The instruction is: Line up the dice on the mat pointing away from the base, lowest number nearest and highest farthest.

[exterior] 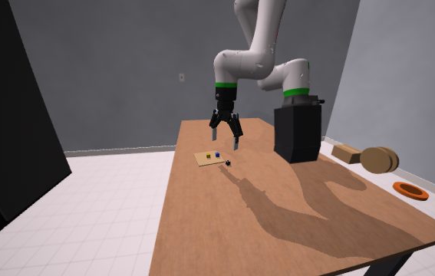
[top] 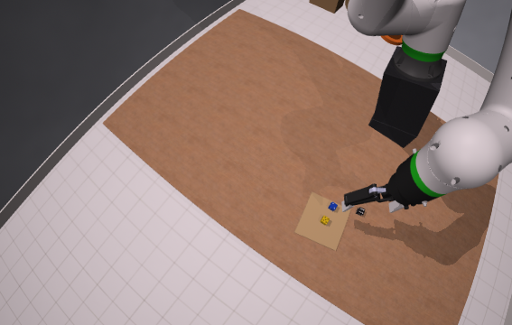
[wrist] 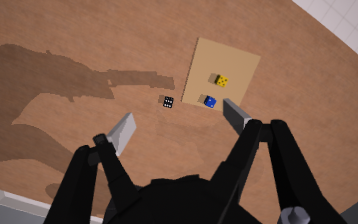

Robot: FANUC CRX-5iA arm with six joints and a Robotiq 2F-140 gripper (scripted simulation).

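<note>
My gripper [top: 370, 207] [exterior: 225, 144] [wrist: 177, 113] is open and empty, high above the table near the black die. The black die [top: 360, 211] [exterior: 228, 162] [wrist: 168, 102] lies on the table just off the mat's edge; its top seems to show six pips. The tan mat [top: 311, 205] [exterior: 202, 161] [wrist: 205, 55] lies flat. On it are the blue die [top: 332, 206] [exterior: 217, 155] [wrist: 210, 101], apparently showing two, and the yellow die [top: 325, 220] [exterior: 208, 156] [wrist: 222, 80], apparently showing five. The blue die is nearer the base than the yellow.
The robot's black base block [top: 406, 99] [exterior: 298, 132] stands on the table [top: 210, 117] [exterior: 198, 215]. The arm's shadow falls on the table beside the black die. A wooden box [exterior: 345, 153], round brown discs and an orange ring [exterior: 410, 191] are beyond the table's edge.
</note>
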